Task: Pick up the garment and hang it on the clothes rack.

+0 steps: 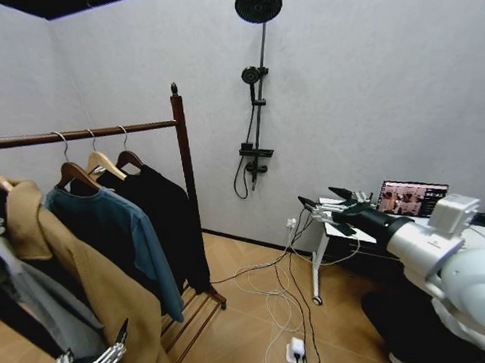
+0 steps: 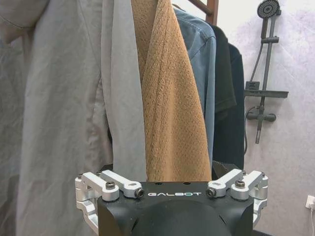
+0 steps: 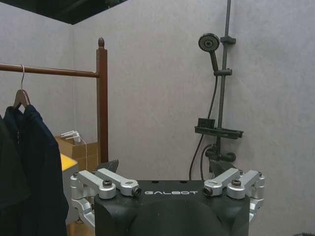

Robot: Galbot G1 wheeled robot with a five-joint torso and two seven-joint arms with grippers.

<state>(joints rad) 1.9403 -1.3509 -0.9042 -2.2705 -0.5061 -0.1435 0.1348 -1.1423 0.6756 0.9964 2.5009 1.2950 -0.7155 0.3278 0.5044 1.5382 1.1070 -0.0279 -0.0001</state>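
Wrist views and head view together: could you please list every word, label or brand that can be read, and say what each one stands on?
"GALBOT": on the black housing of the left gripper, in the left wrist view.
"GALBOT": on the black housing of the right gripper, in the right wrist view.
Laptop screen on the desk, head view: it shows images and perhaps text, too small to read.
No readable label on the garment or the clothes rack.

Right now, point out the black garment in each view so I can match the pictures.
Head view: the black garment hangs last on the rack's rail, beside the end post.
Left wrist view: a dark strip behind the blue jacket.
Right wrist view: dark fabric on a hanger at the picture's edge.
Shared landmark: the wall shower.
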